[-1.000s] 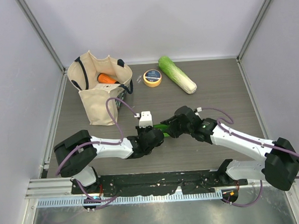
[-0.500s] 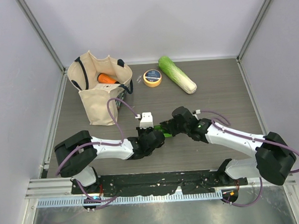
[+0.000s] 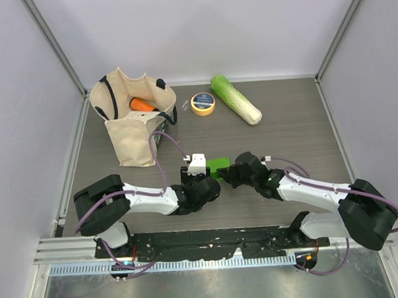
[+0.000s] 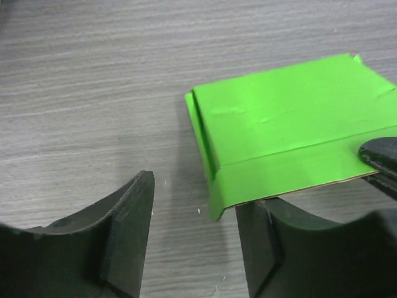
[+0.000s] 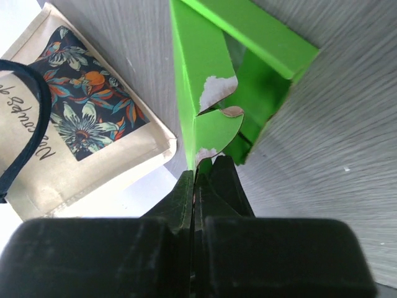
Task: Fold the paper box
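The paper box (image 3: 219, 164) is bright green card, partly folded, held above the dark table by my right gripper. In the left wrist view its folded top (image 4: 291, 124) lies flat. One corner reaches down beside the right finger (image 4: 267, 242) of my left gripper (image 4: 195, 230), which is open and holds nothing. In the right wrist view the paper box (image 5: 205, 93) stands on edge with its open end toward me. My right gripper (image 5: 200, 180) is shut on the edge of a torn flap. From above, the left gripper (image 3: 207, 180) sits at the left end of the box and the right gripper (image 3: 230, 174) at its right end.
A cream tote bag (image 3: 129, 129) holding an orange carrot (image 3: 142, 104) stands at the back left, and its floral side (image 5: 80, 118) shows in the right wrist view. A yellow tape roll (image 3: 203, 103) and a long cabbage (image 3: 236, 99) lie at the back. Walls enclose the table.
My left gripper has opened and let go of the paper box. My right gripper has closed on the box's flap, and more of the green box now shows between the arms.
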`<state>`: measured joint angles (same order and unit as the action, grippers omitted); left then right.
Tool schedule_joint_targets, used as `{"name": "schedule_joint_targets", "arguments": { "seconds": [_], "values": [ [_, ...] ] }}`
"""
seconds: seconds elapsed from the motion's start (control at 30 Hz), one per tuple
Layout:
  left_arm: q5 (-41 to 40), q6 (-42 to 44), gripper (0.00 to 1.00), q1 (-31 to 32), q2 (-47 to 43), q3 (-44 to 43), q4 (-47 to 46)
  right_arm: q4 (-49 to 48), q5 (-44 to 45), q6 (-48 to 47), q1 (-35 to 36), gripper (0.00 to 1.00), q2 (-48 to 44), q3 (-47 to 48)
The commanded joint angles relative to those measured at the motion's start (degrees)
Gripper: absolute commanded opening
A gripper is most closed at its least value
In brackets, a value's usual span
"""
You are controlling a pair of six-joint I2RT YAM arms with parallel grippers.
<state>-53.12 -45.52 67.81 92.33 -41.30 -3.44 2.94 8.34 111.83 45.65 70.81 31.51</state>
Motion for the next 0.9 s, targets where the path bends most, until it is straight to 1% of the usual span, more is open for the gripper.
{"name": "schedule_joint_targets", "arguments": {
  "seconds": [0.0,0.03,0.07,0.13,0.17,0.23,0.27,0.33,0.37,0.43,0.47,0.5,0.53,0.57,0.6,0.63,0.7,0.73,0.8,0.87],
  "values": [
    [-1.5,1.2,0.63,2.3,-2.9,2.2,0.4,-4.4,2.6,-0.6,0.2,0.01,-2.7,-4.3],
    [-1.5,1.5,0.67,2.8,-4.8,2.8,0.4,-5.5,2.7,-0.9,0.1,0.01,-3.4,-5.3],
    [-1.5,1.7,0.73,3.0,-5.9,3.8,0.5,-5.7,3.0,-1.4,0.1,0.01,-3.7,-5.7],
    [-0.5,2.1,0.76,3.6,-9.3,4.8,1.9,-6.8,3.6,-1.7,0.2,0.01,-4.3,-7.2],
    [0.1,2.7,0.77,3.7,-12.8,6.1,1.9,-7.3,3.5,-1.8,0.3,0.01,-4.5,-7.9],
    [1.7,4.5,0.77,4.2,-17.4,7.5,2.2,-8.8,4.1,-2.0,0.3,0.01,-4.5,-9.5],
    [5.8,6.1,0.73,4.2,-21.7,9.1,1.3,-9.4,4.1,-2.1,0.2,0.01,-4.4,-10.1],
    [10.0,7.5,0.59,4.0,-25.2,9.4,1.9,-11.5,3.8,-2.4,0.3,0.01,-3.8,-11.6],
    [14.4,7.7,0.51,3.8,-26.8,9.4,2.1,-12.4,3.5,-2.6,0.3,0.01,-3.6,-12.2],
    [20.7,8.3,0.49,1.7,-29.0,8.8,1.2,-14.8,3.4,-3.1,0.3,0.01,-2.5,-13.2],
    [29.3,7.6,0.46,0.1,-28.7,6.8,1.2,-15.7,3.3,-3.5,0.3,0.01,-2.2,-13.6],
    [32.5,7.1,0.43,-2.8,-26.6,5.3,2.2,-16.2,3.4,-4.2,0.4,0.01,-1.7,-13.6],
    [35.0,6.8,0.41,-3.7,-25.0,3.5,2.8,-16.5,3.4,-4.4,0.3,0.01,-1.6,-13.9],
    [36.9,6.9,0.34,-4.5,-23.4,0.1,3.2,-17.1,3.9,-5.0,0.3,0.01,-1.5,-14.1],
    [39.5,7.1,0.32,-5.7,-19.6,-1.1,3.1,-17.4,4.1,-5.5,0.3,0.01,-1.7,-14.3],
    [40.5,7.2,0.28,-6.2,-17.6,-3.5,2.7,-17.4,4.2,-5.7,0.4,0.02,-1.8,-14.8],
    [41.3,6.1,0.18,-8.3,-11.0,-6.1,5.0,-17.8,4.7,-5.8,0.3,0.03,-2.2,-15.9],
    [41.5,5.3,0.11,-9.1,-8.9,-7.4,5.2,-17.8,4.9,-5.8,0.3,0.04,-2.4,-16.3],
    [44.0,4.2,0.10,-10.5,-6.0,-7.0,0.9,-17.6,5.7,-5.8,0.3,0.04,-3.0,-16.8],
    [43.6,3.8,0.10,-10.7,-2.4,-6.4,-1.3,-17.6,6.0,-5.8,0.4,0.06,-4.1,-17.5]
  ]
}}
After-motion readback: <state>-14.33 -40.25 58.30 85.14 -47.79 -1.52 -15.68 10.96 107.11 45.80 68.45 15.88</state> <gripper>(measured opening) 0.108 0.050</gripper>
